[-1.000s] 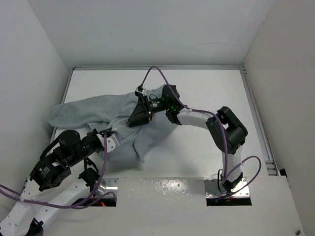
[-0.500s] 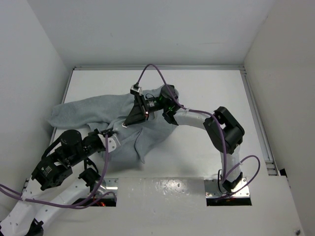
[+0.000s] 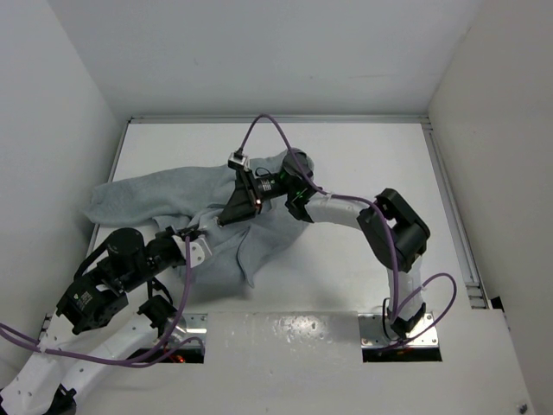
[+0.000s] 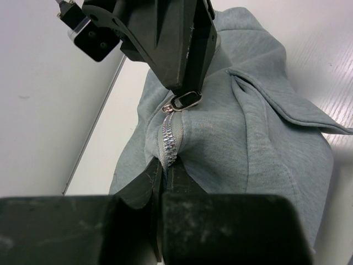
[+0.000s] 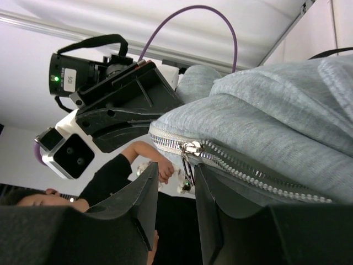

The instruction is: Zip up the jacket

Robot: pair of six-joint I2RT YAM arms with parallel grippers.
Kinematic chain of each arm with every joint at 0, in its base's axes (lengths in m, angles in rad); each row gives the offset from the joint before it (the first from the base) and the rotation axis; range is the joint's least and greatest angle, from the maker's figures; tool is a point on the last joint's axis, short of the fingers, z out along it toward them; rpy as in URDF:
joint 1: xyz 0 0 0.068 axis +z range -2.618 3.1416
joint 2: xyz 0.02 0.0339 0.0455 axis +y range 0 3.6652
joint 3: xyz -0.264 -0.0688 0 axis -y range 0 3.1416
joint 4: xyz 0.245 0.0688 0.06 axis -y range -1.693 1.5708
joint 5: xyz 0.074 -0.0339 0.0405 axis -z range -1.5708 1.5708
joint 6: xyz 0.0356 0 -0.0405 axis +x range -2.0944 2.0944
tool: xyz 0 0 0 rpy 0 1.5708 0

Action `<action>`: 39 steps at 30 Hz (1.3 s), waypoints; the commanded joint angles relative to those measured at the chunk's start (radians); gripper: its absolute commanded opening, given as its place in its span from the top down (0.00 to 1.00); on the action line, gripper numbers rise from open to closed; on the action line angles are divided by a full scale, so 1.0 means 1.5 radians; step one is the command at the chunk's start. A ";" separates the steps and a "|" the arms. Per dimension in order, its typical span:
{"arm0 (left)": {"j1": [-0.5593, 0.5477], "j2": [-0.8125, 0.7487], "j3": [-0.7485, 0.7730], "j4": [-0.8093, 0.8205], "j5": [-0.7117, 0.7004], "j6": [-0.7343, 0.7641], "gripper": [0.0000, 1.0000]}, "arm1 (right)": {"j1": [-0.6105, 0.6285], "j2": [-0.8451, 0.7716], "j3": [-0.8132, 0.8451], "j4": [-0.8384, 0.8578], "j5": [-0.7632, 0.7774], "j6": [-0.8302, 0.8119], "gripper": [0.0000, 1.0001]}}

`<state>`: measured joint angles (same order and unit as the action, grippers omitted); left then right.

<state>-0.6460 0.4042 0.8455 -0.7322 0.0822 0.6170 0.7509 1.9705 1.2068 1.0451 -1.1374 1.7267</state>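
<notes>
Jacket [image 3: 164, 203] lies bunched toward the bench's left edge, with the left gripper [image 4: 163, 175] clamped on the bottom end of the zipper [image 4: 168, 141]. The right gripper [image 4: 185, 91] is part open around the pull [image 4: 186, 99]. Only a short stretch is closed; most remains.

A robotics lab test cell is showing here: plain white walls [image 3: 52, 130] are boxing in a white table [image 3: 371, 156] on three sides, with a metal rail [image 3: 455, 216] running along its right edge. Two black-and-white robot arms, the left arm [image 3: 112, 277] and the right arm [image 3: 399, 229], are standing bolted to metal plates [image 3: 380, 333] at the near edge and reaching over a grey jacket [image 3: 147, 194]. Purple cables [image 5: 192, 8] are looping loose from them.
</notes>
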 commanded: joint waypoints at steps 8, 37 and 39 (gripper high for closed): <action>0.001 -0.008 0.007 0.068 0.011 0.008 1.00 | 0.039 -0.011 0.040 0.002 -0.045 -0.054 0.71; 0.001 -0.009 0.007 0.062 0.045 0.014 1.00 | 0.013 0.014 0.073 0.059 -0.015 0.013 0.77; 0.001 -0.009 0.007 0.062 0.039 0.014 1.00 | 0.017 0.012 0.072 0.074 -0.020 0.016 0.80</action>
<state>-0.6460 0.3901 0.8444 -0.7322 0.1249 0.6243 0.7605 1.9976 1.2778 1.0470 -1.1637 1.7218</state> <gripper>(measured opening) 0.045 0.209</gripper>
